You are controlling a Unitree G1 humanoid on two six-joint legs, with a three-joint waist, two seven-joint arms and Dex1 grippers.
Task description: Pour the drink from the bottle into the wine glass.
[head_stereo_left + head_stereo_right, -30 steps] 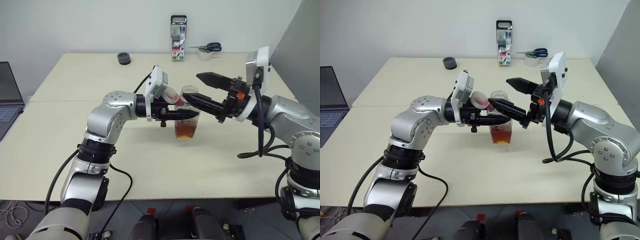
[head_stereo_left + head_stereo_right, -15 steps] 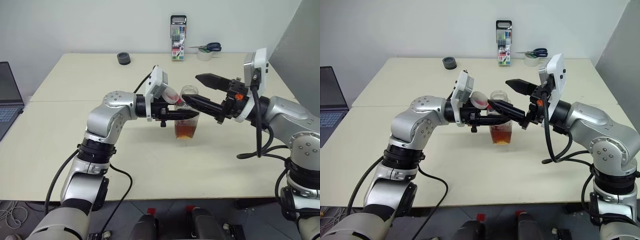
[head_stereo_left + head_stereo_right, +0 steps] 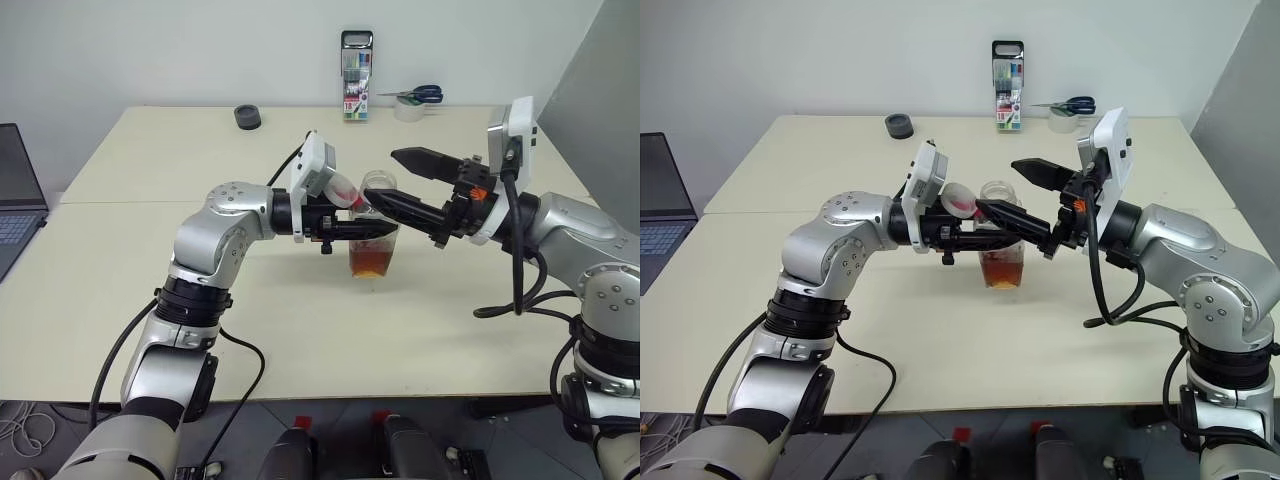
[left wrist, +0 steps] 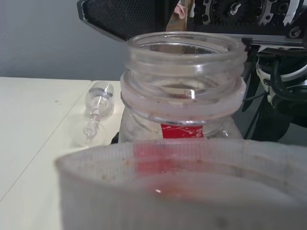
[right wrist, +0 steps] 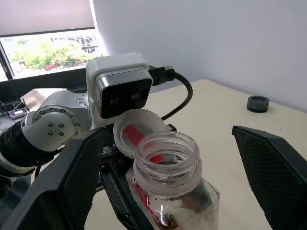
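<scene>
A clear bottle [image 3: 1000,240] is held upright above mid-table, uncapped, brown drink [image 3: 372,264] in its lower part. The left gripper [image 3: 385,228], fingers closed, holds the bottle, the red-lined cap [image 5: 139,132] just beside its mouth. The right gripper [image 3: 385,180] spreads wide around the bottle's neck. A wine glass [image 4: 96,112] lies on its side on the table beyond the bottle.

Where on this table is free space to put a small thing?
Bare: the near table strip before the bottle, and the left part between laptop and black ring. Crowded: around the bottle, where the left end effector and right end effector meet, and the far edge by pen case and scissors.
</scene>
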